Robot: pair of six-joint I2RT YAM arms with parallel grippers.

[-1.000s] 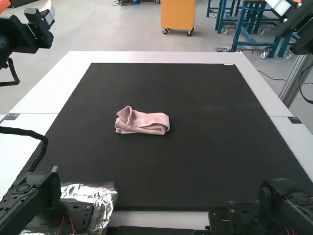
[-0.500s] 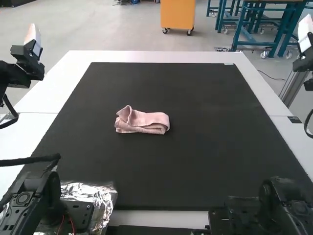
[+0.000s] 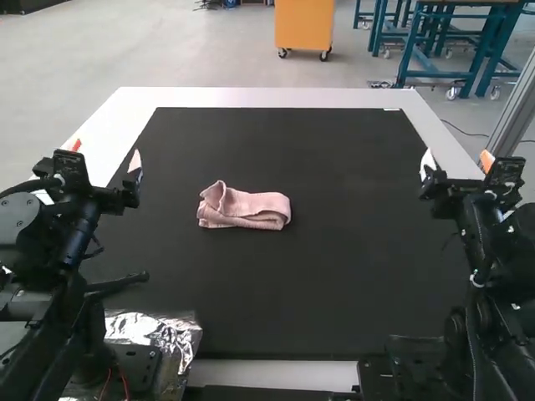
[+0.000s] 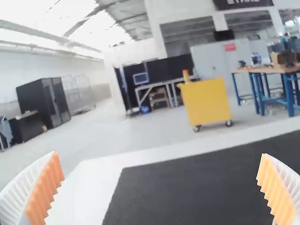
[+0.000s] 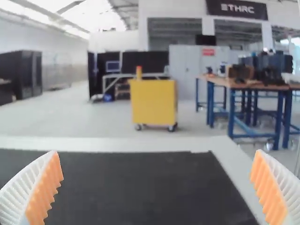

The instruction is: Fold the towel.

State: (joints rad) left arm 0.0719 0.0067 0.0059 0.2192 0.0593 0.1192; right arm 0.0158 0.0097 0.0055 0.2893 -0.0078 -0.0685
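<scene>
1 pink towel (image 3: 251, 212) lies folded on 1 black mat (image 3: 334, 276).

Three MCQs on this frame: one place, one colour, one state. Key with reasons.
1. Where does the towel lie?
A) on the foil
B) on the black mat
C) on the white border

2. What colour is the towel?
A) pink
B) blue
C) green

3. How is the left gripper?
A) shut on the towel
B) shut, empty
C) open

Key:
1 B: the high view shows black mat all around it.
2 A: its cloth is pale pink in the high view.
3 C: the left wrist view shows its orange pads wide apart.
</scene>
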